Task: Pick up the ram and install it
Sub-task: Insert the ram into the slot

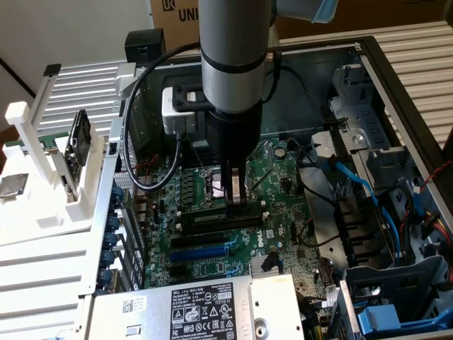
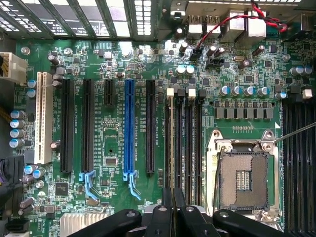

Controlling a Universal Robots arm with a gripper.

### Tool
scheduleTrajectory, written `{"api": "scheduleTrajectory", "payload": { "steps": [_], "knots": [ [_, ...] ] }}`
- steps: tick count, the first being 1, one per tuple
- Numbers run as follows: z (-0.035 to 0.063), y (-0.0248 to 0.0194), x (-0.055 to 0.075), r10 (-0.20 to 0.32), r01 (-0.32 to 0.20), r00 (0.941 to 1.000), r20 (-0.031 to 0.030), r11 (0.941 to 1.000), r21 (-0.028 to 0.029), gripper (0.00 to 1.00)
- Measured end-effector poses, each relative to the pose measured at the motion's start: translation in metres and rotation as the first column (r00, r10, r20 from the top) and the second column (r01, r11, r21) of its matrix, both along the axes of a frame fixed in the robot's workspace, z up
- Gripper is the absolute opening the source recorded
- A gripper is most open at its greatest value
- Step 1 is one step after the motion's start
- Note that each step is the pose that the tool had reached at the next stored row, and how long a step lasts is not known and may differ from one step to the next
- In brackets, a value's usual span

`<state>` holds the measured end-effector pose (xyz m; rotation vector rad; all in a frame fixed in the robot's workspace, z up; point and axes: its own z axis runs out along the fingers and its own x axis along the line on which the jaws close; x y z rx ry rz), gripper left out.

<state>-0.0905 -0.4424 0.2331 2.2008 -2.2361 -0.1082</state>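
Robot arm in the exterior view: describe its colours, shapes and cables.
The silver-grey cylindrical robot arm carries a thin black band and a pale blue end cap. Below sits a black cylindrical gripper with two narrow dark fingers. A white box-shaped camera in a black bracket is mounted beside it, and a black cable loops off it.

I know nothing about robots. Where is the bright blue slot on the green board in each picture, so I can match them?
Exterior view: the blue slot lies low on the board, just above the metal box with the black label.
Wrist view: the blue slot runs between two long black slots.
Shared landmark: the square processor socket, beyond the memory slots from it.
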Motion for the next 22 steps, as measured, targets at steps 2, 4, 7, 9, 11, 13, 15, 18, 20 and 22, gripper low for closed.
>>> {"api": "scheduleTrajectory", "payload": {
  "steps": [2,4,7,9,11,13,15,18,20,22],
  "knots": [
    [-0.0006,0.0001,-0.0004,0.000,0.000,1.0000,0.0000,1.0000,0.0001,0.12],
    [-0.0010,0.0001,-0.0004,0.000,0.000,1.0000,0.0000,1.0000,0.0001,0.12],
    [-0.0015,0.0001,-0.0005,0.000,0.000,1.0000,-0.0001,1.0000,-0.0001,0.12],
    [-0.0016,0.0001,-0.0004,0.000,0.000,1.0000,0.0001,1.0000,0.0001,0.12],
    [-0.0016,0.0002,-0.0006,0.000,0.000,1.0000,0.0002,1.0000,0.0003,0.12],
    [-0.0016,-0.0001,-0.0009,0.000,0.000,1.0000,0.0001,1.0000,0.0002,0.12],
    [-0.0016,-0.0001,-0.0011,0.000,0.000,1.0000,0.0001,1.0000,0.0002,0.12],
    [-0.0016,-0.0002,-0.0011,0.000,0.000,1.0000,0.0001,1.0000,0.0002,0.12],
    [-0.0016,-0.0005,-0.0012,0.000,0.000,1.0000,0.0000,1.0000,0.0001,0.12],
    [-0.0016,-0.0011,-0.0011,0.000,0.000,1.0000,0.0001,1.0000,0.0001,0.12]
  ]
}}
